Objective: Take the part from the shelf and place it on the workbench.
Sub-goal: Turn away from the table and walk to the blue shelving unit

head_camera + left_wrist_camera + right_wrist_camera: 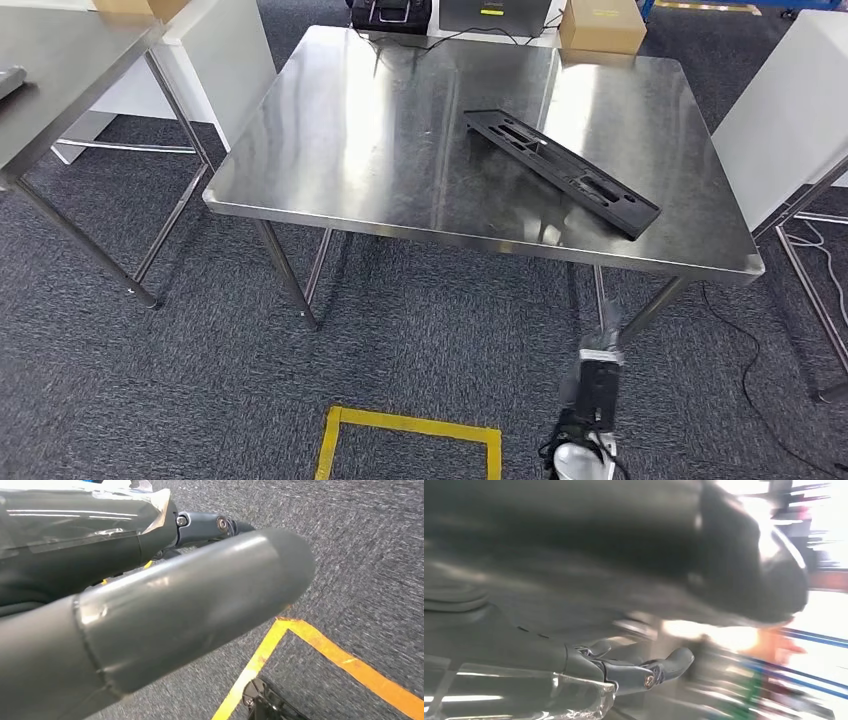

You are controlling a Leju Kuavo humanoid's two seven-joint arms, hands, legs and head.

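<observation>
The part, a long flat black plastic panel with slots, lies at a slant on the right half of the steel workbench, apart from both hands. My right arm is blurred and hangs low in front of the bench's near right leg. In the right wrist view my right hand is blurred, its dark fingers stretched out with nothing in them. In the left wrist view my left hand hangs over the carpet, its thick thumb and dark fingers extended and empty.
A second steel table stands at the left and a white panel at the right. A cardboard box and black equipment sit behind the bench. Yellow tape marks a square on the carpet. A cable trails on the floor at the right.
</observation>
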